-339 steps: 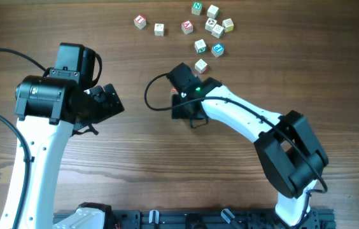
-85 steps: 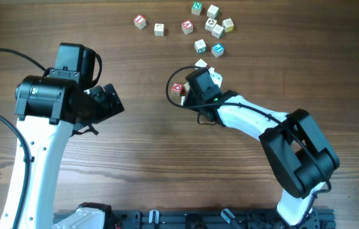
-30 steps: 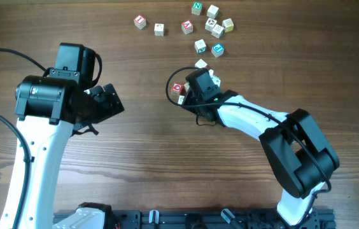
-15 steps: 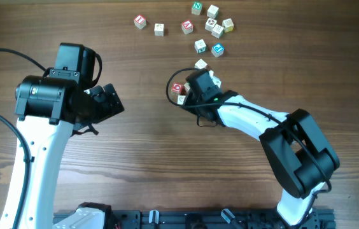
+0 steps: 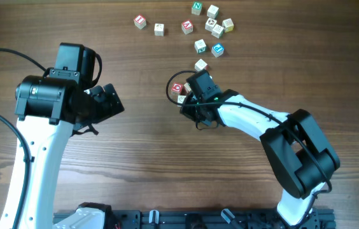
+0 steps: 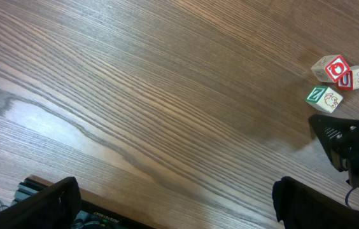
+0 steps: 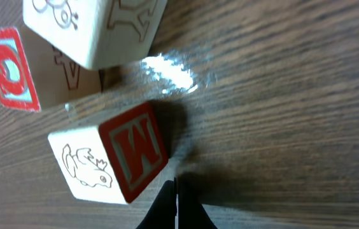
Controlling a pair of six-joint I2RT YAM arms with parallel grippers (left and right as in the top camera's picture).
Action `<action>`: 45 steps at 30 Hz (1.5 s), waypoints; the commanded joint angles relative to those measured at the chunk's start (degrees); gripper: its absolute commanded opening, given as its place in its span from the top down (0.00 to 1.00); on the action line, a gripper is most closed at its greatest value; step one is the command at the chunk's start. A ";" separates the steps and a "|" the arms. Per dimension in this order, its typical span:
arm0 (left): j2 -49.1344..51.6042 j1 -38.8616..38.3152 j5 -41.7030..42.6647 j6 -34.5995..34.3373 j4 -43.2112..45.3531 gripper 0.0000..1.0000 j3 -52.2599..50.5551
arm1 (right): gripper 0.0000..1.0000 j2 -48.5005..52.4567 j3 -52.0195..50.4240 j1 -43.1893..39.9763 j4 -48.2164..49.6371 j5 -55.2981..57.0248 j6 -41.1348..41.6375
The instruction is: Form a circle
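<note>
The circle is a tight cluster of three small wooden letter cubes (image 5: pixel 178 89) at the table's middle. In the right wrist view I see a cube with a red M face and a frog drawing (image 7: pixel 112 162), a red-faced cube (image 7: pixel 11 70) and a pale cube with drawings (image 7: pixel 97 25). My right gripper (image 7: pixel 176 205) is shut with nothing in it, its tips on the wood just beside the M cube's corner. In the overhead view the right gripper (image 5: pixel 187 104) sits right below the cluster. My left gripper (image 6: pixel 176 207) is open and far from the cluster (image 6: pixel 335 73).
Several loose red, green and teal lettered cubes (image 5: pixel 208 27) lie scattered at the table's far edge, and one pale cube (image 5: pixel 200 65) lies just above the right wrist. The left arm (image 5: pixel 65 95) stands at the left. The table's near edge (image 6: pixel 135 213) shows in the left wrist view.
The right gripper has come down a little and turned by the cluster. The cubes and the left arm have kept their places.
</note>
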 commanded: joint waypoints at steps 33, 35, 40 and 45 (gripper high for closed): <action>-0.37 0.00 -0.96 -0.96 -0.02 0.00 0.15 | 0.45 -13.16 -0.81 7.48 -0.92 15.63 -12.39; -0.37 0.00 -0.96 -0.96 -0.02 0.00 0.15 | 0.34 -11.34 -0.81 8.00 -0.63 17.64 -12.96; -0.37 0.00 -0.96 -0.96 -0.02 0.00 0.15 | 0.28 -3.48 -0.81 8.28 5.35 21.70 -16.15; -0.37 0.00 -0.96 -0.96 -0.02 0.00 0.15 | 0.28 -1.40 -0.81 8.24 9.22 24.22 -18.91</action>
